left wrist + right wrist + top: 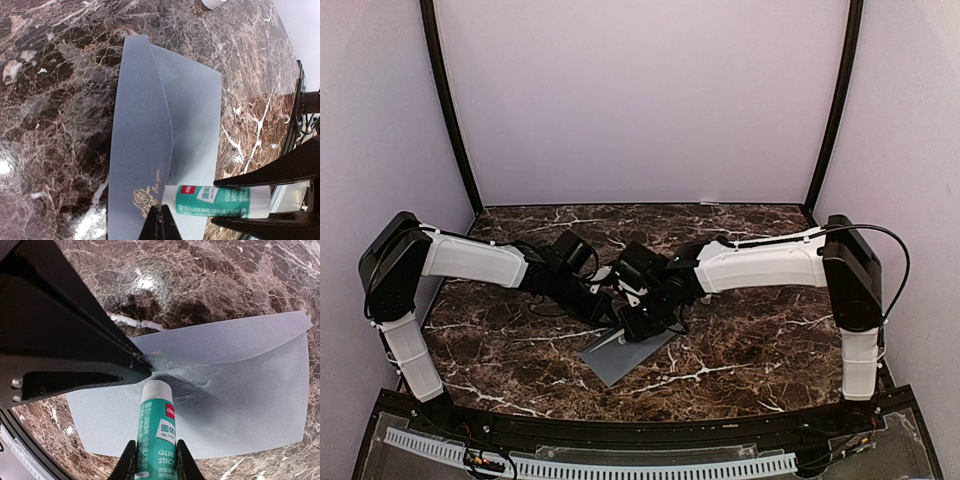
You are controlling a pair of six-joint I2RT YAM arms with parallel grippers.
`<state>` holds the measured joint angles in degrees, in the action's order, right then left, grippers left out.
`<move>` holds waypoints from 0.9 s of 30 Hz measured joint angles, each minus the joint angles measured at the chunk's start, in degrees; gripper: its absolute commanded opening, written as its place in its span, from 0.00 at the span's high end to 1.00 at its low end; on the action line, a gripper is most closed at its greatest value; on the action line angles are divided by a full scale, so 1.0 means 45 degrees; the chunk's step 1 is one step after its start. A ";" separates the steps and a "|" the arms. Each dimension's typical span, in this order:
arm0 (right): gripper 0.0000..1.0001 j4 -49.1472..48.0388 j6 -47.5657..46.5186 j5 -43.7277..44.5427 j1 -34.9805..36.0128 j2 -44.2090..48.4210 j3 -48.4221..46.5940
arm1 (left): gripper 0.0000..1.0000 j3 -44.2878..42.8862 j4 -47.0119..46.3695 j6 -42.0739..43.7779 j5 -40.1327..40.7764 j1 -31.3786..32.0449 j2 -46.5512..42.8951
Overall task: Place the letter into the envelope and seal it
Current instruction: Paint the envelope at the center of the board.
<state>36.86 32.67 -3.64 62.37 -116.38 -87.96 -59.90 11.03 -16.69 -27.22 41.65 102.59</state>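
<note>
The slate-grey envelope [620, 358] lies flat on the marble table, its flap with a gold rose print lifted [145, 125]. My left gripper [161, 219] is shut on the flap's tip and holds it up; it shows as a big black shape in the right wrist view [142, 366]. My right gripper [155, 460] is shut on a green-and-white glue stick [156, 425], whose white tip touches the envelope body under the raised flap, right beside the left fingertips. The glue stick also shows in the left wrist view [220, 201]. The envelope [240, 390] looks smeared near the tip. The letter is not in view.
Both arms meet over the middle of the dark marble table [750, 340]. A small white round object [212, 4], perhaps a cap, lies beyond the envelope's far edge. The table's black front rail [620, 430] runs just below the envelope.
</note>
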 measured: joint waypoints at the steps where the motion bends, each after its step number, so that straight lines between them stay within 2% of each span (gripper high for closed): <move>1: 1.00 0.0000 0.0000 -0.0049 0.0015 0.0000 0.0000 | 1.00 0.0000 0.0000 0.0000 0.0000 0.0000 0.0000; 14: 1.00 0.0112 0.0180 -0.0126 0.0117 -0.0073 -0.0112 | 1.00 0.0000 -0.0010 0.0015 -0.0073 0.0000 0.0000; 27: 1.00 0.0029 0.0136 -0.0233 -0.0432 -0.0039 0.0019 | 1.00 0.0000 -0.0121 0.0015 -0.0015 -0.0005 0.0044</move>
<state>36.99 33.28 -4.69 60.42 -116.55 -87.88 -59.90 10.48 -16.62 -27.29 41.63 102.78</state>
